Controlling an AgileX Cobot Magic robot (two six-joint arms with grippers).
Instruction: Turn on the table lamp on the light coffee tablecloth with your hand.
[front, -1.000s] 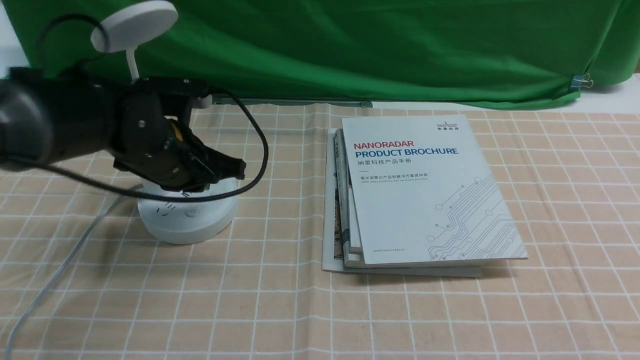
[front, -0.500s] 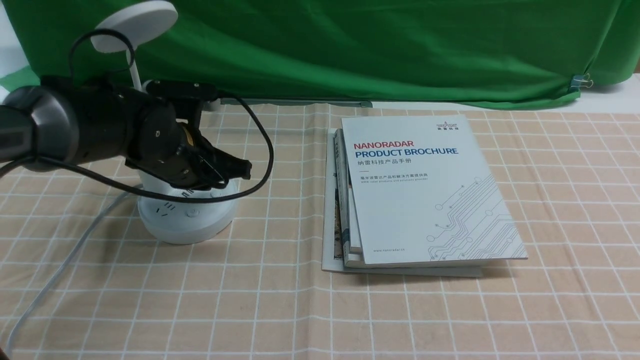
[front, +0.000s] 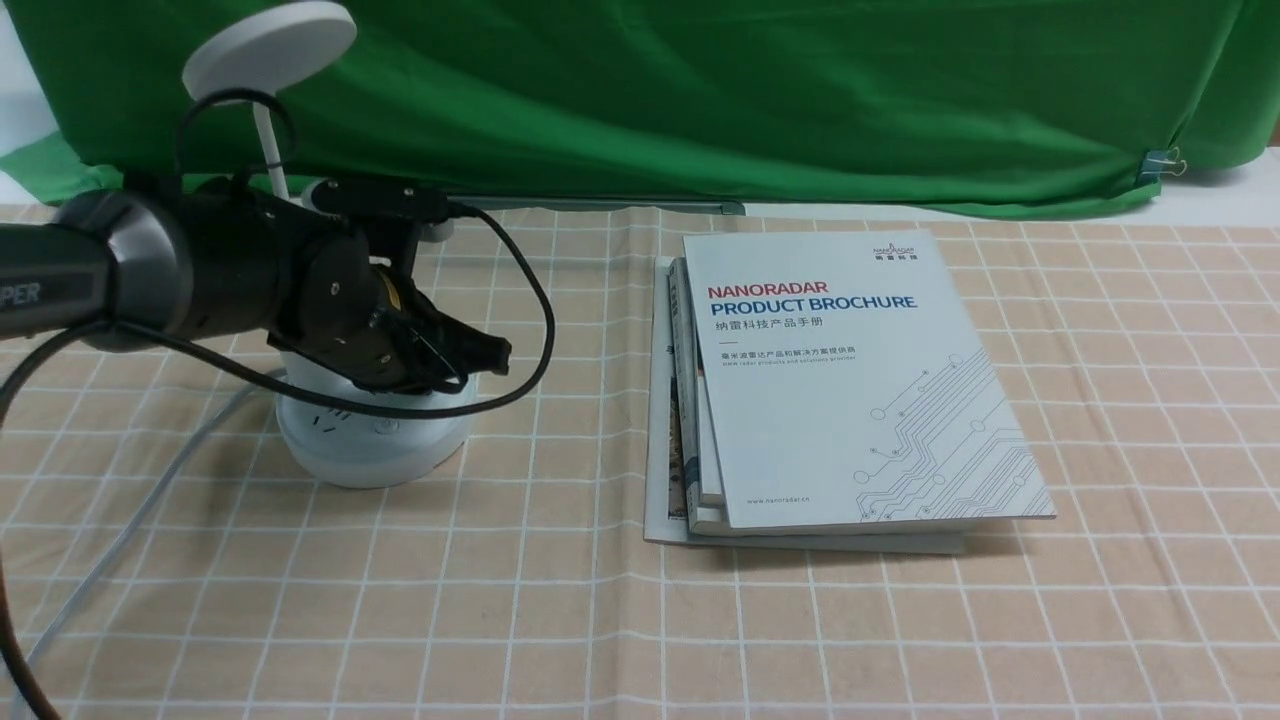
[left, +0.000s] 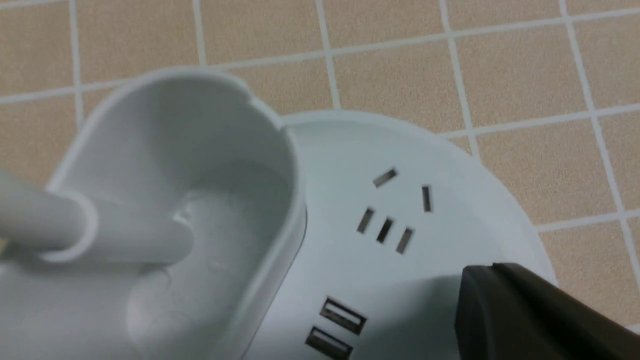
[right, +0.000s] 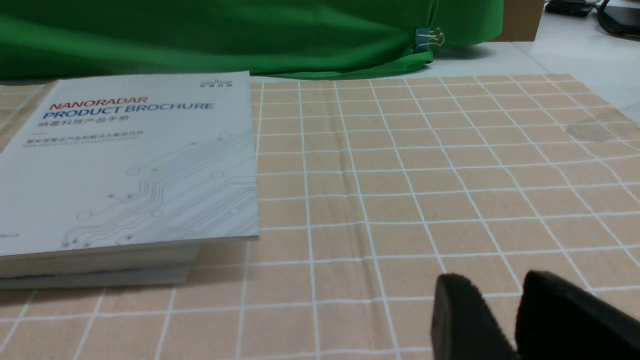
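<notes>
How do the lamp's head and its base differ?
The lamp's head is a tilted disc, while the lamp's base sits flat on the tablecloth. The head's visible face is plain; the base has slots on top. Both are white and rounded.

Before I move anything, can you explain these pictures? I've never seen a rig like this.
It is a robot with two arms, each ending in a gripper. The front view looks forward from between the arms; each wrist view comes from a camera on that arm.

On the beige checked tablecloth stand a white table lamp, on the robot's left, and a stack of books with a brochure on top. A green cloth hangs behind.

The left gripper is over the lamp's base, and I see nothing held in it; whether it touches the base I cannot tell. The right gripper's dark tips show over the cloth in its wrist view, with nothing visible between them.
</notes>
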